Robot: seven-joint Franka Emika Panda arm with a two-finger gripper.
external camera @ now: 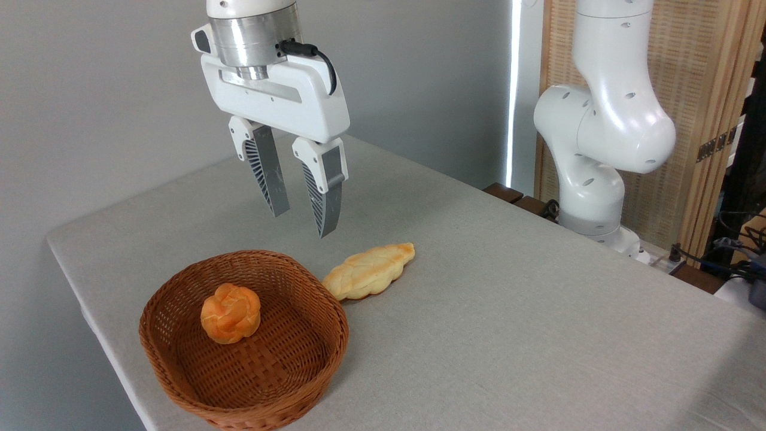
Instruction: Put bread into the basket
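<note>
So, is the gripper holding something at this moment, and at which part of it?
Nothing is held. The gripper hangs open and empty above the table. The bread lies on the table beside the basket, untouched.

No lettering, label, brand mark or number is legible anywhere in the scene, neither on the white robot arm nor on the claw.

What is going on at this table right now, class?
A robot arm's gripper hangs open above the table, holding nothing. The long braided bread lies on the table just outside the wicker basket, its near end close to the rim. A small round orange roll already sits inside the basket. The bread is not yet picked up.
</note>
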